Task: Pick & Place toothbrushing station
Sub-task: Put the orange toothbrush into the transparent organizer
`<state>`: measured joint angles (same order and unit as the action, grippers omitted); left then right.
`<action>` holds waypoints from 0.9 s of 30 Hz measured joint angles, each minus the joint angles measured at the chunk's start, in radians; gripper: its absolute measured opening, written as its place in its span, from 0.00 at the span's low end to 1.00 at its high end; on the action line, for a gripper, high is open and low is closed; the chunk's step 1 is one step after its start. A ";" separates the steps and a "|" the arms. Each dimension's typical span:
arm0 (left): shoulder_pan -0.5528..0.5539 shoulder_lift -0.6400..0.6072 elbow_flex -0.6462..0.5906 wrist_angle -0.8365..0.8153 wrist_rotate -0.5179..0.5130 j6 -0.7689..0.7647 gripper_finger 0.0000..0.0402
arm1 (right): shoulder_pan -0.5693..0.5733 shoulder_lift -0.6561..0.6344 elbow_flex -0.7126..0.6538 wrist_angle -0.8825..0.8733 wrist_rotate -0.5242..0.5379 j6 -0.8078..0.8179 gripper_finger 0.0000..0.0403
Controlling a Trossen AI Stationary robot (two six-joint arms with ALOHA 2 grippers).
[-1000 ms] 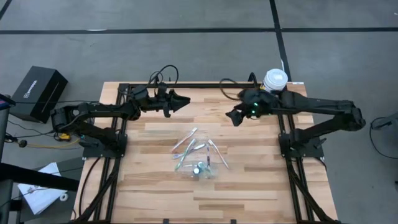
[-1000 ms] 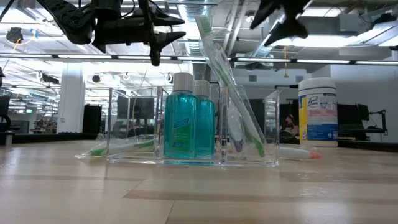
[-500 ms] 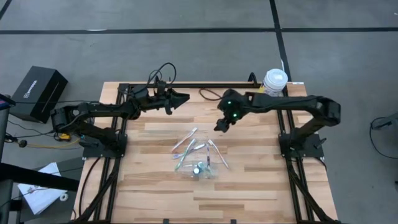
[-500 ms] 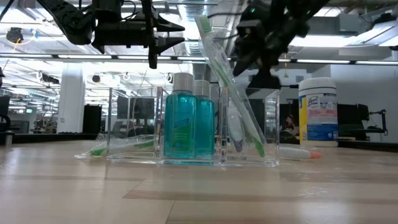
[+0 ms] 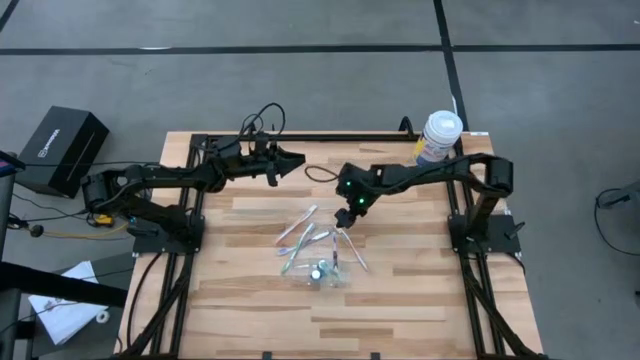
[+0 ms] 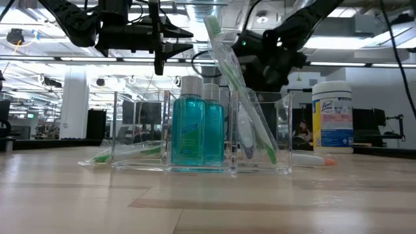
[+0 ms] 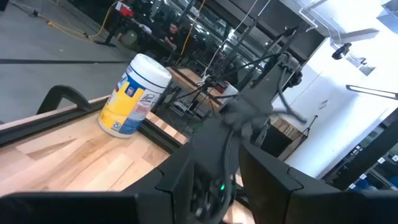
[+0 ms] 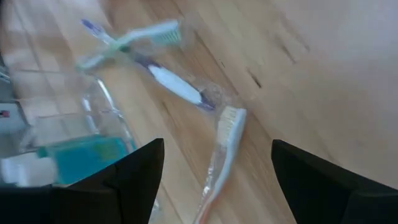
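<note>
Hovering low over the loose toothbrushes (image 5: pixel 305 232) near the middle of the table (image 5: pixel 400 300) with the right gripper (image 5: pixel 345 214), fingers spread wide and nothing between them. Looking down past those fingers at a pale toothbrush (image 8: pixel 225 146) lying flat on the wood, close beside a white and purple one (image 8: pixel 177 87); not touching either.

Standing just nearer the front edge than that scatter: the small clear container (image 5: pixel 322 276), upright, with two small teal bottles side by side in one compartment and a green-accented toothbrush (image 6: pixel 244 110) leaning tilted in the next. Lying flat on the wood at either side of the container in the low view: a green-handled brush (image 6: pixel 123 154) on one side, an orange-tipped one (image 6: pixel 315 158) on the other.

Waiting raised over the back middle part of the table with the left gripper (image 5: pixel 296 157), well apart from the brushes; no telling whether open or closed.

Sitting at the far right corner, away from everything else: a large white tub (image 5: pixel 441 135). Resting on the floor to the left of the table: a black box (image 5: pixel 62 148).
</note>
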<state>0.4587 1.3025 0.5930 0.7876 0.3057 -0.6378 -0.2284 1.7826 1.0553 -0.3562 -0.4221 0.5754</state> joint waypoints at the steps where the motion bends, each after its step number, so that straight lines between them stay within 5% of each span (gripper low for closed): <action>1: 0.002 0.000 0.000 0.001 0.006 0.000 0.30 | 0.004 0.010 -0.001 -0.003 -0.004 0.005 0.71; 15: 0.010 0.000 0.000 -0.041 0.042 0.002 0.30 | 0.054 0.100 0.002 0.011 -0.008 0.028 0.68; 27: 0.010 0.000 0.000 -0.056 0.061 0.004 0.30 | 0.044 0.105 -0.002 0.034 0.003 0.037 0.28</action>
<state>0.4683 1.3025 0.5930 0.7316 0.3670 -0.6337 -0.1848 1.8874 1.0538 -0.3220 -0.4194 0.6128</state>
